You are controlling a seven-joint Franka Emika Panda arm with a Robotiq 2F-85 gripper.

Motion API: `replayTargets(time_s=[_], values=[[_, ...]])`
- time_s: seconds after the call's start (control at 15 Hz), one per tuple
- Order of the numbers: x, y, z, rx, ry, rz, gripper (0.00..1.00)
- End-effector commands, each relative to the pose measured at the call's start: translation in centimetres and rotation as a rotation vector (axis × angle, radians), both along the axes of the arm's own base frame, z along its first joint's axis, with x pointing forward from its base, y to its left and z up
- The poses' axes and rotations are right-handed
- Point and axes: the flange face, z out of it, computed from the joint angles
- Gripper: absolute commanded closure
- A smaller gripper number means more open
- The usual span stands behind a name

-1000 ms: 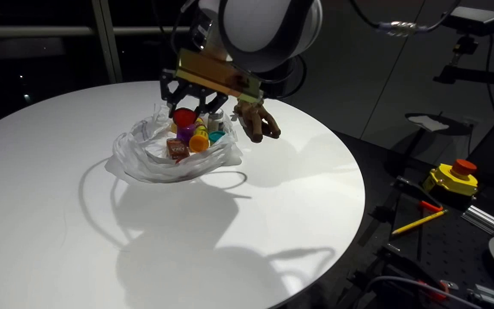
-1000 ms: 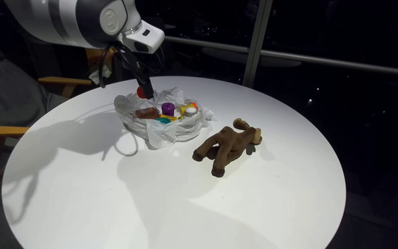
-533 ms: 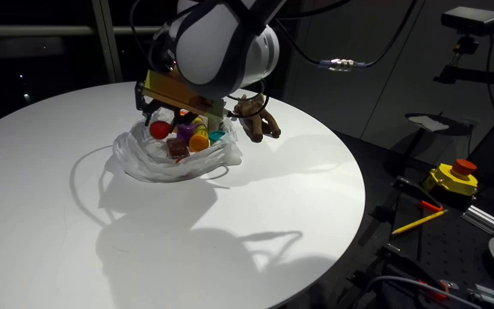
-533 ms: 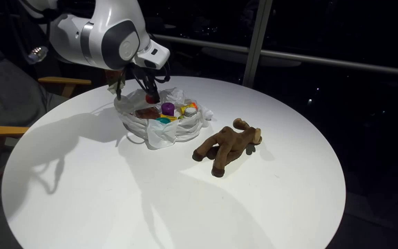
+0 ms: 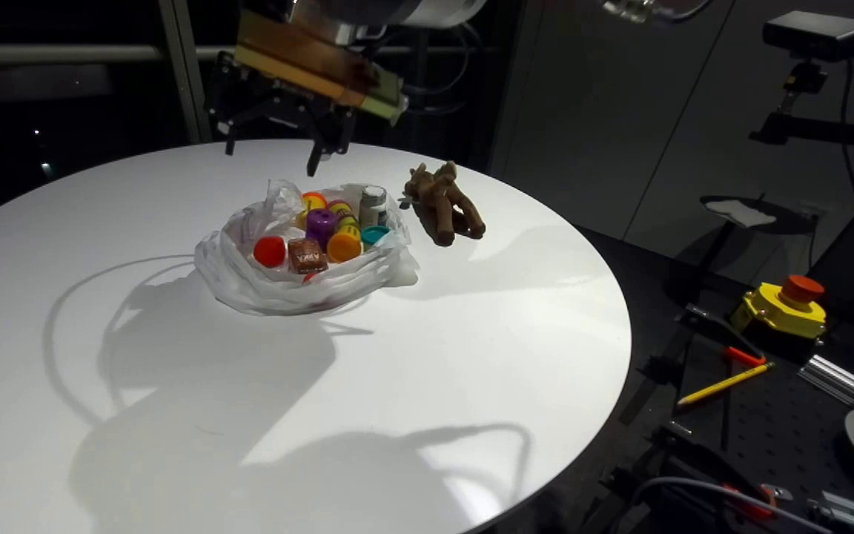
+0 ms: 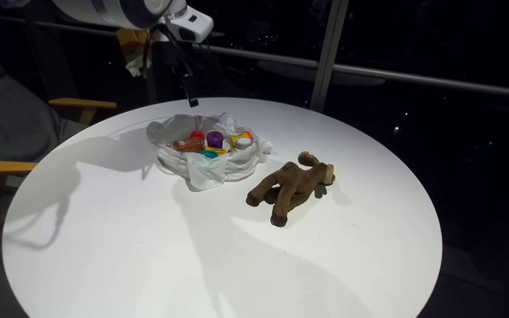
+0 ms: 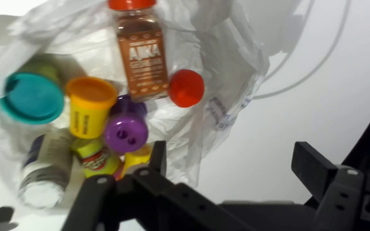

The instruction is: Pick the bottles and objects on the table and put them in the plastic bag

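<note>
Claw spread wide, empty; plastic bag gapes on counter, presumably to admit the brown plush animal beside it.

In both exterior views the white surface lay brightly lit in a dim room, with pinpricks of light dotting the near-black background. Light came from above, throwing a broad, soft shadow of the arm. In the wrist view the plastic bag blurred toward the upper left, lettering on the red-capped bottle was legible though soft, and a white-capped bottle had its cap nearly burnt out.
</note>
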Motion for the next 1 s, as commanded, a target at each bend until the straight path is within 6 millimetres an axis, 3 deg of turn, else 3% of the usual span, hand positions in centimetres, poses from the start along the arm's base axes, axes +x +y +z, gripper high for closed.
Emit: replayTargets(time_s=[0.0,0.13,0.27,0.53,0.73,0.93], values=[[-4.2,-5.1,5.6,-0.153,0.11,0.075,0.0],[-5.2,-9.0,7.4,-0.25,0.143,0.128,0.0],[-5.7,-13.6,7.6,-0.323,0.168,0.151,0.0],[-6.0,-20.6,4.1,-0.409,0.182,0.2,0.0],[-6.5,-23.5,0.3,-0.436,0.244,0.227,0.0],[-6.1,-24.0,-2.8,-0.419,0.244,0.238,0.0]])
